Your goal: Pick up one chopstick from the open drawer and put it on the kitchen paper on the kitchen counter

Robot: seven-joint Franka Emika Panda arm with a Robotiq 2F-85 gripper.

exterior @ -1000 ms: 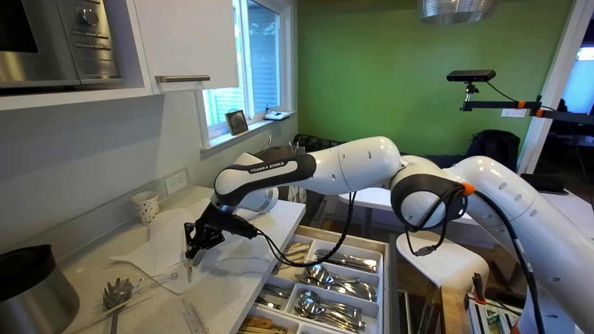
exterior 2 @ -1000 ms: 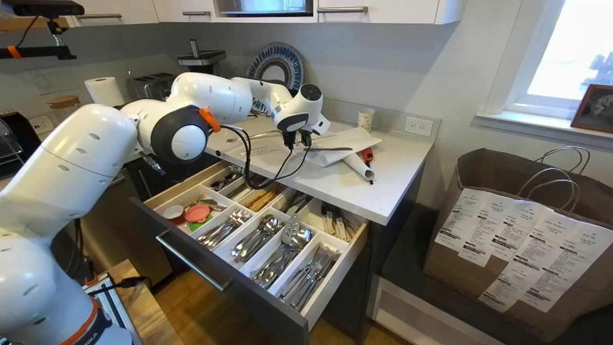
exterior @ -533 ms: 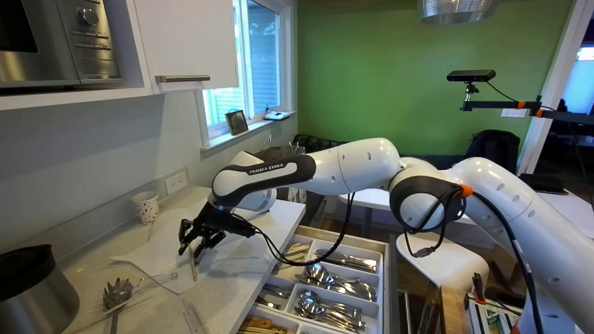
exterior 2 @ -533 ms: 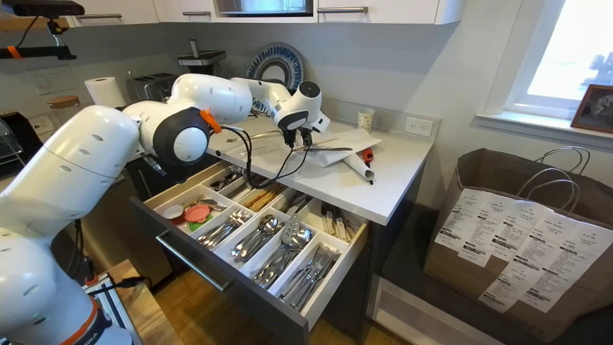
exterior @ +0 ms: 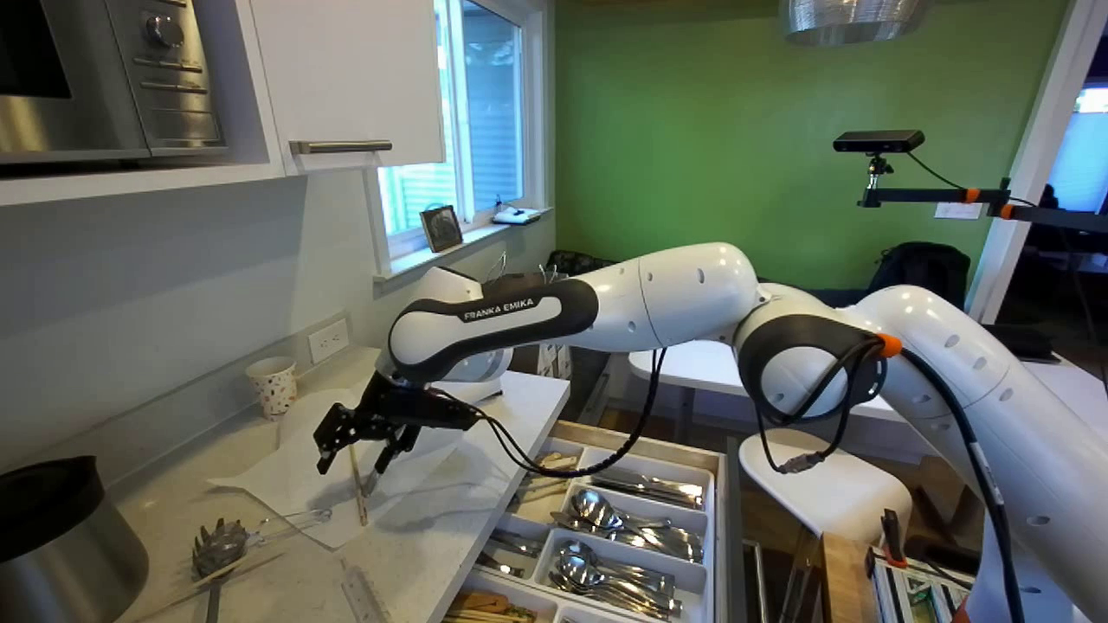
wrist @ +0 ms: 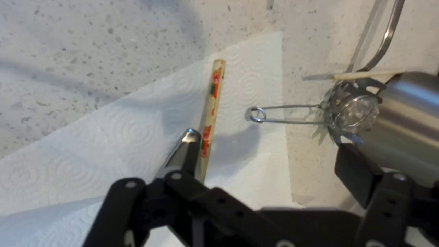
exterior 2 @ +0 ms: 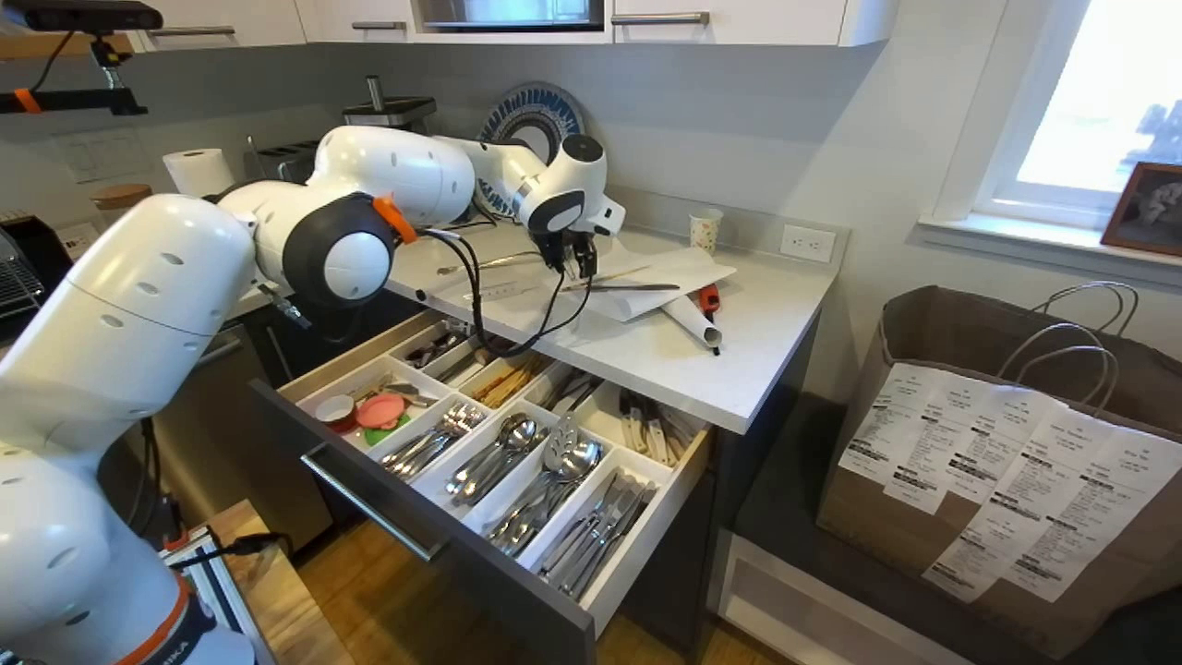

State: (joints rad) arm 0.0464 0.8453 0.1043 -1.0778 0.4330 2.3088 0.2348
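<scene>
In the wrist view the chopstick (wrist: 212,106), a pale stick with red markings, lies on the white kitchen paper (wrist: 247,85). My gripper (wrist: 269,147) is open wide above it. One finger (wrist: 192,157) hangs right beside the stick; whether they touch I cannot tell. That finger hides the stick's near end. In an exterior view the chopstick (exterior: 358,497) stretches across the paper (exterior: 299,467) below the gripper (exterior: 351,469), on the cream kitchen counter (exterior: 441,528). The pulled-out drawer (exterior 2: 443,545) holds a white tray with silver cutlery.
A wire utensil (wrist: 284,121) and a metal pot (wrist: 408,137) stand near the paper. Close by are a speckled cup (exterior: 273,387), a black-lidded jug (exterior: 69,545) and a rolled tube (exterior 2: 693,323). The drawer juts out below the counter's front edge.
My gripper has gone from shut on the chopstick to wide open, and it has shifted and risen slightly. The chopstick has come to lie on the paper.
</scene>
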